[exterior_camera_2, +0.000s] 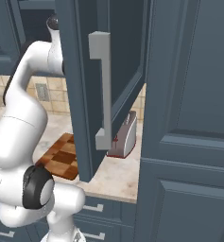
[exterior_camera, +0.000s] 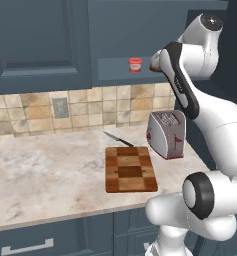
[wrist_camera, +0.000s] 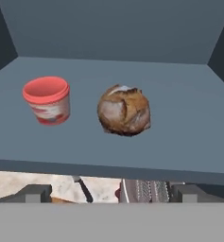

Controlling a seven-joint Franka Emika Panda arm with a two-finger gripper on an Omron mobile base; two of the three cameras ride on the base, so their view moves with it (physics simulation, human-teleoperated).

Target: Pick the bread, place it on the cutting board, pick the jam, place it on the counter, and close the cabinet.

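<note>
Pincer [wrist_camera: 111, 193] jaws stand wide apart with nothing between them, poised just outside the open cabinet [wrist_camera: 113, 33] and aimed along its shelf. Straight ahead on that shelf sits the bread [wrist_camera: 124, 109], a lumpy brown loaf, untouched; beside it, apart from it, stands the jam [wrist_camera: 47, 100], a red jar with a pale band. Below, the cutting board [exterior_camera: 130, 169] lies bare on the counter [exterior_camera: 45, 170], with a knife [exterior_camera: 118, 139] just behind it and a toaster [exterior_camera: 166, 133] near its far corner. The cabinet door [exterior_camera_2: 108, 90] hangs wide open. By my reading nothing is done yet: bread to the board, jam to the counter and shutting the door all remain, and the bread looks to be the first target.
</note>
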